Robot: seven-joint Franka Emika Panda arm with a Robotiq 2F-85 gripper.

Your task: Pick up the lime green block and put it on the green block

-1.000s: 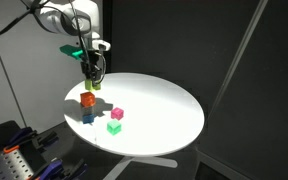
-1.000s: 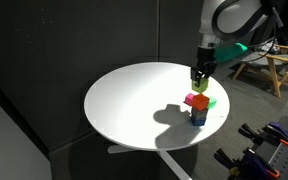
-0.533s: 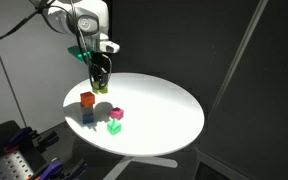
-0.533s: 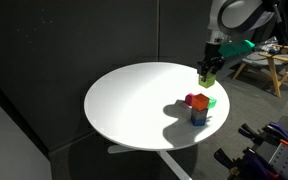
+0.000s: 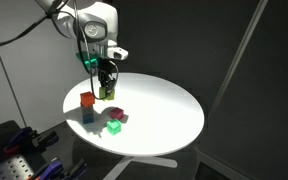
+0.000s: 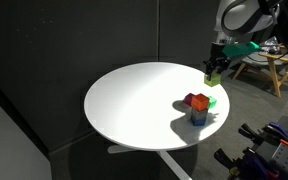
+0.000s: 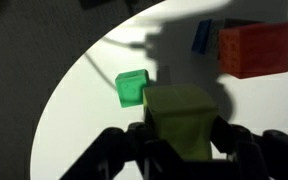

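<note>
since a second ago the gripper point(image 5: 105, 88) is carrying the lime block point(image 7: 179, 120) away from above the red-on-blue stack point(image 5: 87, 100) and further in over the table point(image 5: 174, 115), toward the two loose cubes. its fingers are clamping the lime block from two sides, and the cube is hanging clear of the tabletop, probably so that it can pass over the other cubes without knocking them. in the wrist view the green block point(image 7: 132, 88) is sitting on the white top ahead of the held cube and a little to one side, not yet under it. in an exterior view the pink block point(image 5: 118, 115) is lying just beside the green one, so the descent is likely going to need care not to nudge it. the step in hand is looking like the carry, with lining up over the green block and lowering not yet done. the lime block is sitting square between the fingers, which should be helping it land flat.
</note>
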